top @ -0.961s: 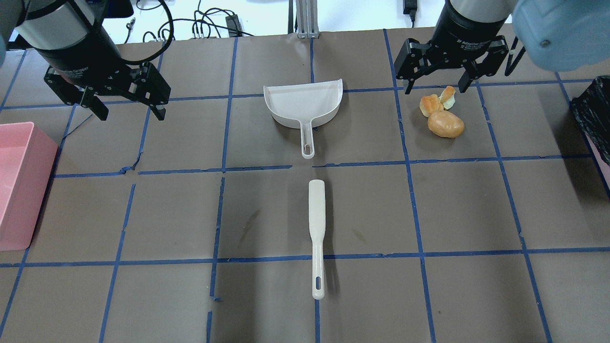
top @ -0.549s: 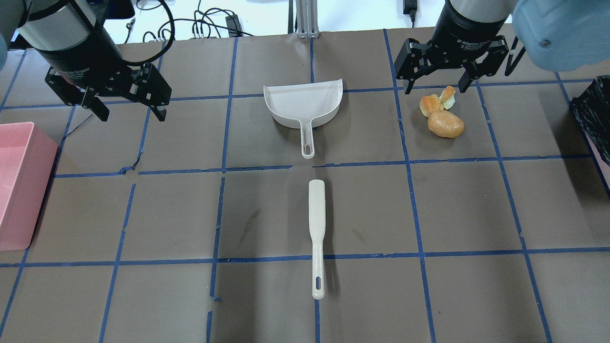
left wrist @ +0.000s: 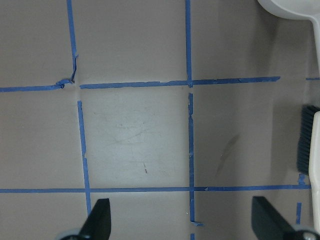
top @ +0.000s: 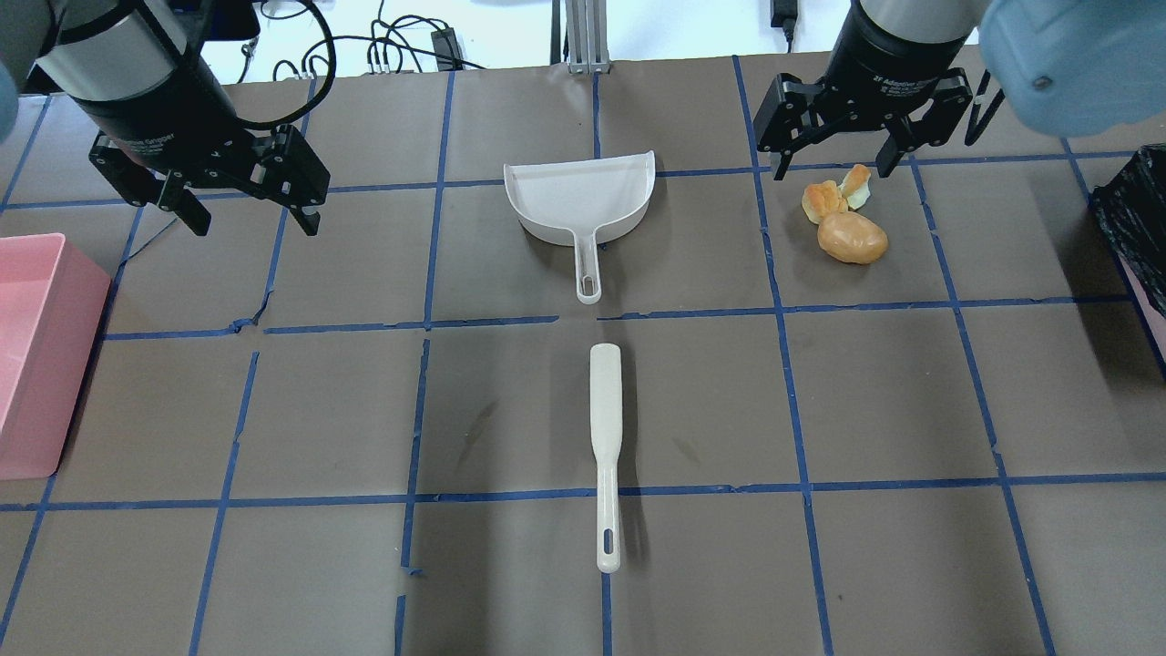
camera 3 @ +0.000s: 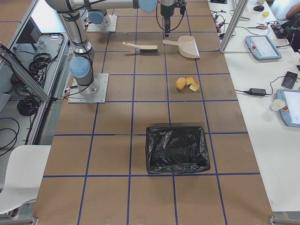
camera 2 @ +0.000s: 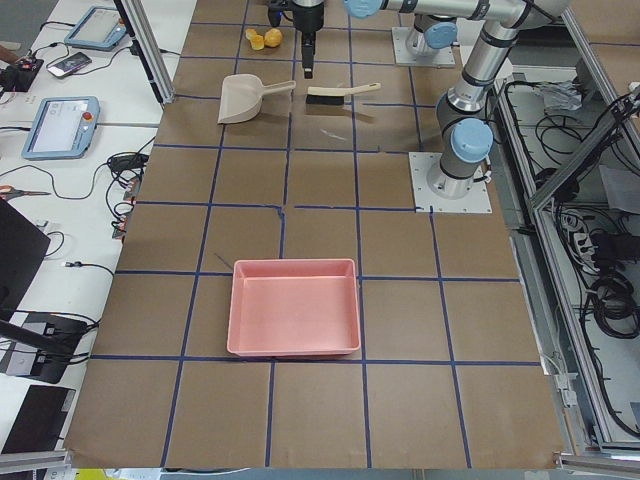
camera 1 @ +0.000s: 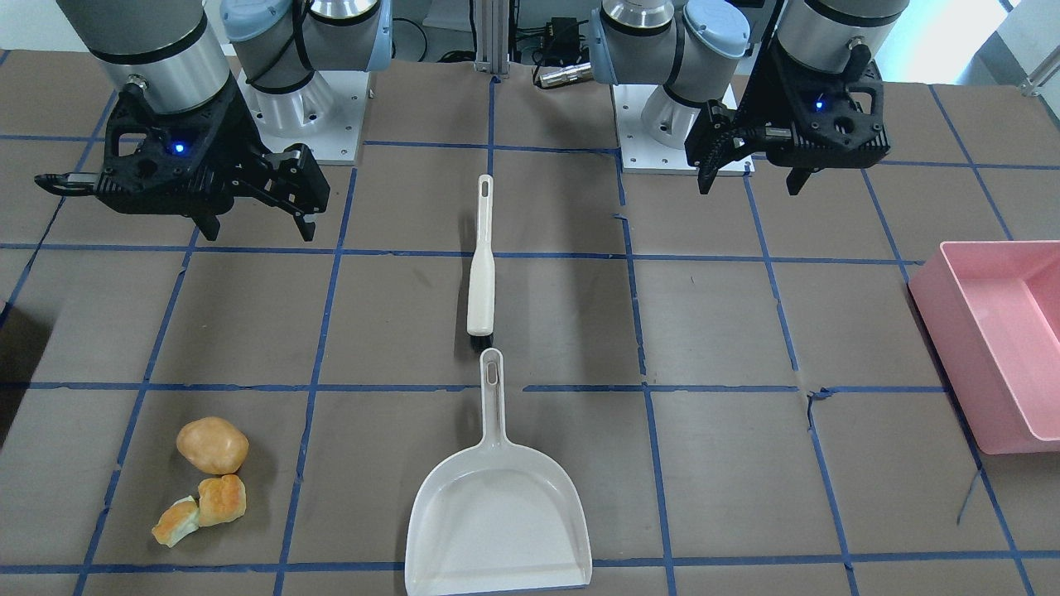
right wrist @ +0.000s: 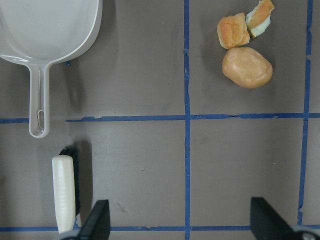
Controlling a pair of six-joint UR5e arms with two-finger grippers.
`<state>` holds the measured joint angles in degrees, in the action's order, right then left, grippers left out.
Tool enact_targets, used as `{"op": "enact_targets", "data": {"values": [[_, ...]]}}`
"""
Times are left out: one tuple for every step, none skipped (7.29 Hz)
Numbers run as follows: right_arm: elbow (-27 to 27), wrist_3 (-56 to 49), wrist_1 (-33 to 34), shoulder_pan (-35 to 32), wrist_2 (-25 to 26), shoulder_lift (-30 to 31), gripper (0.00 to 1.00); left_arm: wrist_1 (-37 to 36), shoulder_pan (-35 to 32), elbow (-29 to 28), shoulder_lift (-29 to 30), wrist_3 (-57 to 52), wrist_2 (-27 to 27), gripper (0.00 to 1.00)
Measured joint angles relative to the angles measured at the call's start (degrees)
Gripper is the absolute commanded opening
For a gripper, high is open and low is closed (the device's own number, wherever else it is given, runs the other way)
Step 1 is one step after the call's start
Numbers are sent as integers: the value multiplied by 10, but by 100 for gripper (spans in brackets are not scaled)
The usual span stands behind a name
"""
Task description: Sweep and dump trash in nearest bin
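Note:
The trash is a round tan bun and two orange torn chunks lying together at the far right of the table; they also show in the front view and the right wrist view. The bin is lined with a black bag and shows as a sliver at the right edge of the overhead view. My right gripper is open and empty, hovering high on the near side of the chunks. My left gripper is open and empty over bare table at the far left.
A white dustpan lies at the far centre with its handle toward me. A white brush lies in line below it. A pink tub stands at the table's left edge.
My left gripper has shifted slightly. The right gripper, trash, dustpan and brush have not moved.

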<state>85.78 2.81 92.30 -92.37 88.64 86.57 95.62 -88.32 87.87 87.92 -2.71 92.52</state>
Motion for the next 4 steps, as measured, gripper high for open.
{"op": "enact_targets", "data": {"values": [[0, 0, 0, 0, -2, 0, 100, 0, -2, 4, -2, 1, 0, 100], [0, 3, 2, -2, -4, 1, 100, 0, -4, 8, -4, 1, 2, 100], [0, 7, 7, -9, -6, 0, 100, 0, -4, 10, -5, 2, 3, 100], [6, 11, 15, -26, -6, -5, 100, 0, -4, 11, -6, 2, 2, 100]]}}
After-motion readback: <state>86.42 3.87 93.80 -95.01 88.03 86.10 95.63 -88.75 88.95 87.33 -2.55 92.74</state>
